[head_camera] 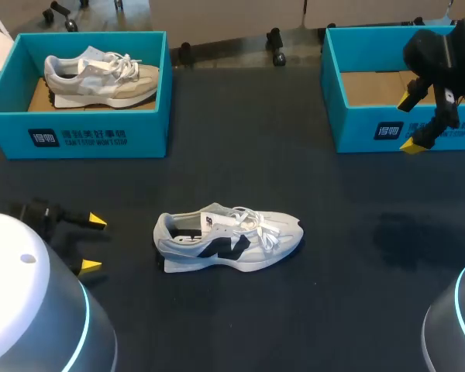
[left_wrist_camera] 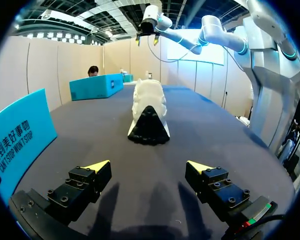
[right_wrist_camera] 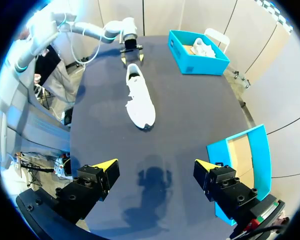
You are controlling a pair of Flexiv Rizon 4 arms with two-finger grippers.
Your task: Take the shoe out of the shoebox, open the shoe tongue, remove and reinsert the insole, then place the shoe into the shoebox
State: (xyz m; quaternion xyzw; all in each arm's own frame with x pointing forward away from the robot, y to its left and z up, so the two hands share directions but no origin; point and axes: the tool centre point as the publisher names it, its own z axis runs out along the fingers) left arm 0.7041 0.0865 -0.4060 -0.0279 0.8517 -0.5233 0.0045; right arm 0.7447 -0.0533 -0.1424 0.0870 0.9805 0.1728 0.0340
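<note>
Shoe (head_camera: 229,240) sits on the counter (head_camera: 333,271), heel (head_camera: 164,232) ahead of the left fingers (head_camera: 98,221), which are apart; the right fingers (head_camera: 413,144), also apart, hang far off at the empty box (head_camera: 372,132). Opening the tongue (head_camera: 215,215) seems next: left should pin the heel, right come across to lift the tongue.

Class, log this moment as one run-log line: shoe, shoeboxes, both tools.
shoe: on table | left tool: open, facing heel | right tool: open, over right shoebox edge | left shoebox: holds other shoe

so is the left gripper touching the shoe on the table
Apart: the left wrist view shows bare table between the left gripper and the shoe ahead.
</note>
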